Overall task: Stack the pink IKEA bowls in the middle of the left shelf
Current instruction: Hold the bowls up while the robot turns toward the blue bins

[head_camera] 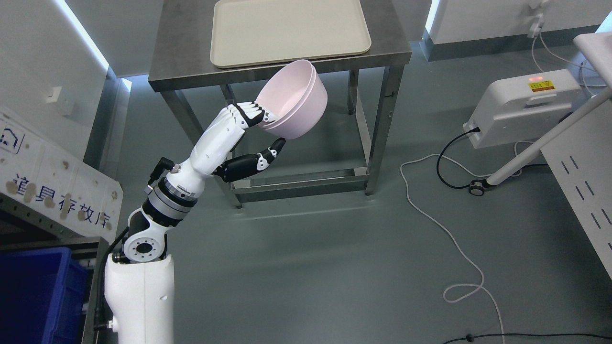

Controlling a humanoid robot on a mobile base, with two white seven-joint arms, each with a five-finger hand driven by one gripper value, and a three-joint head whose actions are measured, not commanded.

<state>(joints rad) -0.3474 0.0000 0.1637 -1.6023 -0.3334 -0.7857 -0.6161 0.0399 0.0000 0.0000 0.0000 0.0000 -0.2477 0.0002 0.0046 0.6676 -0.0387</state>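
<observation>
Head view, looking down: the left hand (253, 131), at the end of a white arm rising from the lower left, grips two nested pink bowls (296, 100) by their rim, fingers (248, 114) hooked over the upper edge and thumb pressed beneath. These bowls are held in the air, tilted so their opening faces left, in front of the near edge of a steel table (382, 43). On that table lies a cream tray (287, 28). To the right on the grey floor sit a white box (521, 107) and a loose white cable (449, 234). At the lower left corner is a blue bin (33, 291).
</observation>
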